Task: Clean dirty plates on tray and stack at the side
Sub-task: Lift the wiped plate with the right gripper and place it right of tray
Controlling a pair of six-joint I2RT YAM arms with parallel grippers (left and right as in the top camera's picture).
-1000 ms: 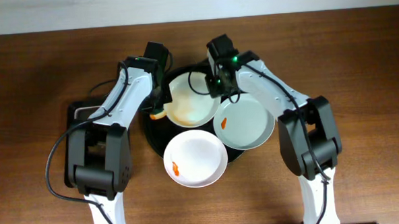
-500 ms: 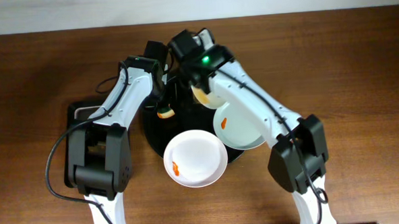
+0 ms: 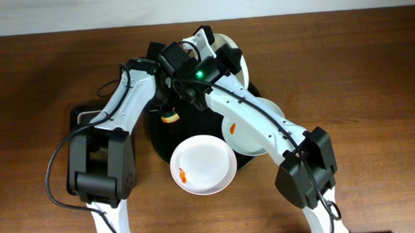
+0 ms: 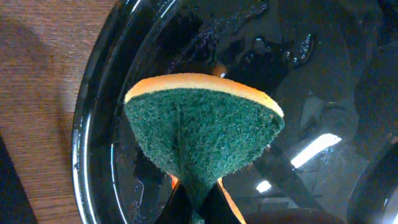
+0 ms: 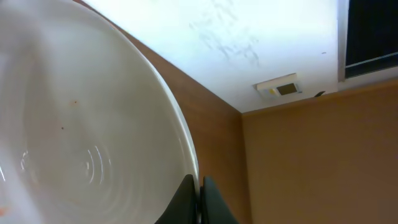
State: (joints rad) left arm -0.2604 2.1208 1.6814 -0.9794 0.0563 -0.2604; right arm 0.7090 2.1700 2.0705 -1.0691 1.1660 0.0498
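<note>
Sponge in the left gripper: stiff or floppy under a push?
Likely floppy: the sponge bows into a fan where the left gripper pinches it. Probably light; that narrow pinch holds it up. The green scouring face looks rough, so unlikely to slip.

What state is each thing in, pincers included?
left pincer, shut on the sponge.
sponge, pinched into a fold, over the tray.
right pincer, shut on the lifted plate at its rim.
lifted plate, off the tray, tilted.
front plate, orange smear, overhanging the tray's rim.
right plate, on the tray, orange smear, partly hidden.
tray, glossy, bearing two plates.
</note>
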